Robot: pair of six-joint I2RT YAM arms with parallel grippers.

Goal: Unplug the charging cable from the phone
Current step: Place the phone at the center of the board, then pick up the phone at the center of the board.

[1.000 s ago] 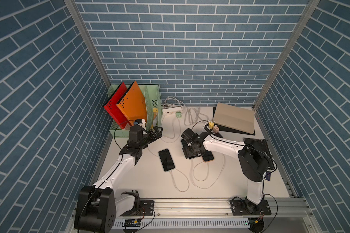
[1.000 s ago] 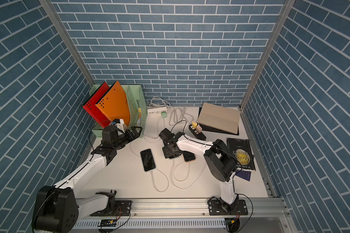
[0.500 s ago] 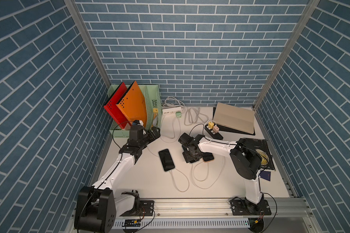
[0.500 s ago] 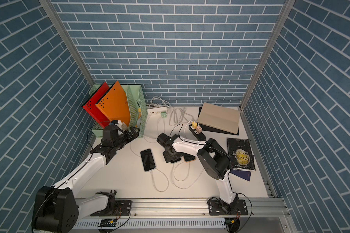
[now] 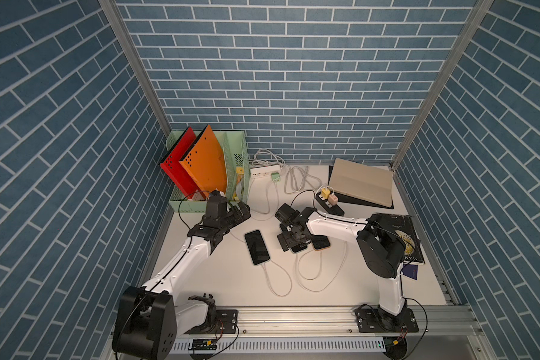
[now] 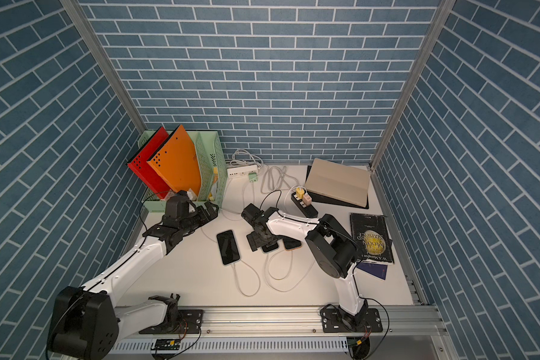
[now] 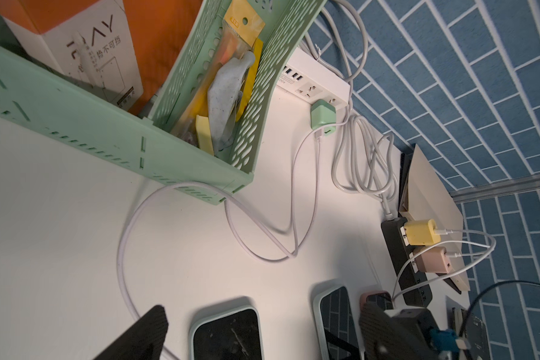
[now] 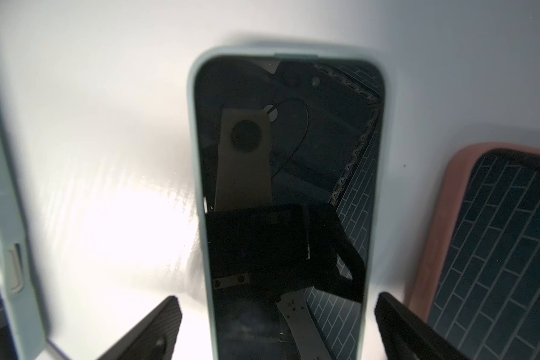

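The right pincer [image 5: 293, 244] has sunk lower over the middle, pale-green-cased phone [image 8: 287, 156] on the tabletop [image 5: 231, 280], its jaws now spread wider to straddle the screen. Across from it, the left pincer [image 5: 241, 215] has edged slightly inward.

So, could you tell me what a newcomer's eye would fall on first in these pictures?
The orange plastic folder and red plastic folder leaning in the pale green file rack, at the back corner on the robot's left, catch the eye first. Mid-table, the right arm's fingers stand open astride a dark-screened phone in a pale blue case, while a white charging cable loops across the white tabletop nearby.
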